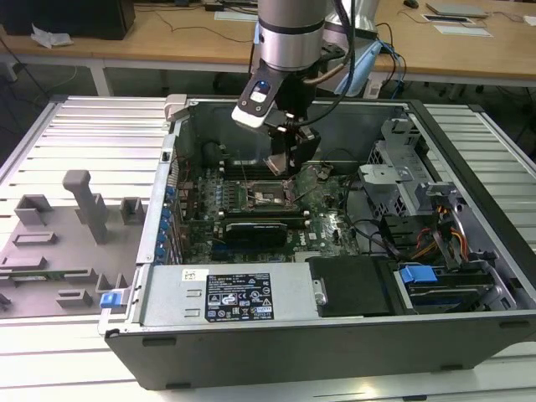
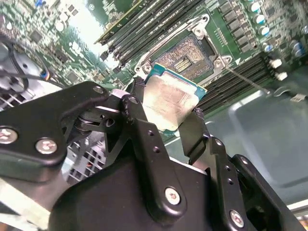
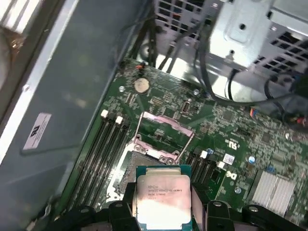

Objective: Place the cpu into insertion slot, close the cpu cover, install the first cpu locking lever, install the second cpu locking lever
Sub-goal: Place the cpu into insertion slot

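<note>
Open computer case [image 1: 335,356] on a slatted metal desk [image 1: 59,126], wooden desks behind. Nothing seated yet: the claw [image 1: 287,165] pinches the cpu [image 2: 171,103] above the bare insertion slot [image 1: 266,198], which sits at its 7 o'clock in the exterior view. The cpu cover [image 3: 166,121] is raised; closing and locking remain. Arm drops near-vertical from 12 o'clock.
</note>
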### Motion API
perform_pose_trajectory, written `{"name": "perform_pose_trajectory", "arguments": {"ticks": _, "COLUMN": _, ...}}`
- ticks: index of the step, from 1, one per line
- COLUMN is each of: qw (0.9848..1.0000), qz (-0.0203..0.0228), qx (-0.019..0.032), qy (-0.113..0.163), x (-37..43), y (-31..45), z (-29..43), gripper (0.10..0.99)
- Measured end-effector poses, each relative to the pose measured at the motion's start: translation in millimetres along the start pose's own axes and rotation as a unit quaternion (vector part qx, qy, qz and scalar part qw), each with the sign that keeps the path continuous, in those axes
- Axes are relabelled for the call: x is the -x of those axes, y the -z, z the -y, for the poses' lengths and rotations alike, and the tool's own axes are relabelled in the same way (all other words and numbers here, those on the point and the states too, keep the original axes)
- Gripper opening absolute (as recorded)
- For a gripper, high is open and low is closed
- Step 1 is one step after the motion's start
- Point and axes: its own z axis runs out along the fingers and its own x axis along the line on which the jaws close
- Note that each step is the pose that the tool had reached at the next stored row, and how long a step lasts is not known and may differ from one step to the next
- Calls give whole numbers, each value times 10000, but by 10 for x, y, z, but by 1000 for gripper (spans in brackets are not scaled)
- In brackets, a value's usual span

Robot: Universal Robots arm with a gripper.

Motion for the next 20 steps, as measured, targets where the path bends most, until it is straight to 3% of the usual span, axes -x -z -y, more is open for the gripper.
{"name": "perform_pose_trajectory", "arguments": {"ticks": 4, "qw": 9993, "qz": 34, "qx": 8, "qy": -385, "x": 0, "y": -20, "z": 2, "gripper": 537}}
{"name": "perform_pose_trajectory", "arguments": {"ticks": 5, "qw": 9983, "qz": 51, "qx": 11, "qy": -577, "x": 1, "y": -32, "z": 3, "gripper": 537}}
{"name": "perform_pose_trajectory", "arguments": {"ticks": 10, "qw": 9930, "qz": 105, "qx": 23, "qy": -1178, "x": 2, "y": -96, "z": 9, "gripper": 537}}
{"name": "perform_pose_trajectory", "arguments": {"ticks": 11, "qw": 9909, "qz": 120, "qx": 26, "qy": -1341, "x": 2, "y": -124, "z": 11, "gripper": 537}}
{"name": "perform_pose_trajectory", "arguments": {"ticks": 15, "qw": 9858, "qz": 149, "qx": 30, "qy": -1671, "x": -12, "y": -224, "z": 25, "gripper": 537}}
{"name": "perform_pose_trajectory", "arguments": {"ticks": 20, "qw": 9850, "qz": 153, "qx": 31, "qy": -1720, "x": -63, "y": -340, "z": 114, "gripper": 537}}
